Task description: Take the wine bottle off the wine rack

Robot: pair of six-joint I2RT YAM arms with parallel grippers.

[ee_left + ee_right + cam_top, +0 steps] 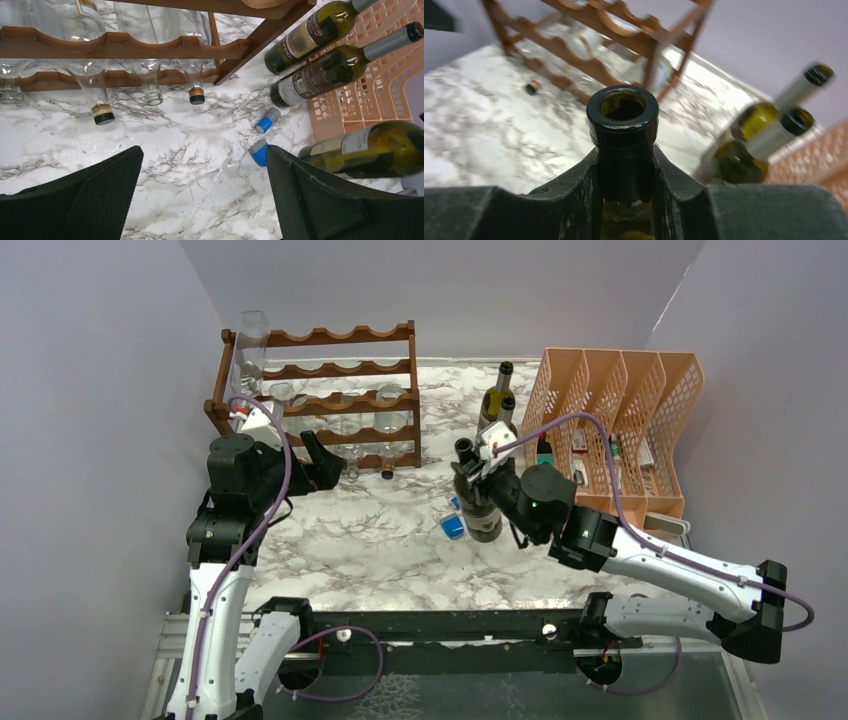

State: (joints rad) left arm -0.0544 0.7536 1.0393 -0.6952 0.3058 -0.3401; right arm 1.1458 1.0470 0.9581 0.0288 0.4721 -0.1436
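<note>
The right pincer [478, 462] squeezes the neck of the bottle [483, 518], upright on or just over the tabletop [370, 540] mid frame, well apart from the rack [340, 368] at upper left. It looks nearly done; only setting it down by the other bottles and letting go are left. The left pincer [325, 468] gapes wide, empty

plain pale lavender walls [90, 360] around a white marbled tabletop [370, 540]

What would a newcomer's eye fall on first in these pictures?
First, the right gripper, its fingers clamped on the neck of an uncorked dark wine bottle held upright at mid-table. Next, the dark wooden wine rack at the back left, with clear glass bottles lying in it and the left gripper open just in front.
</note>
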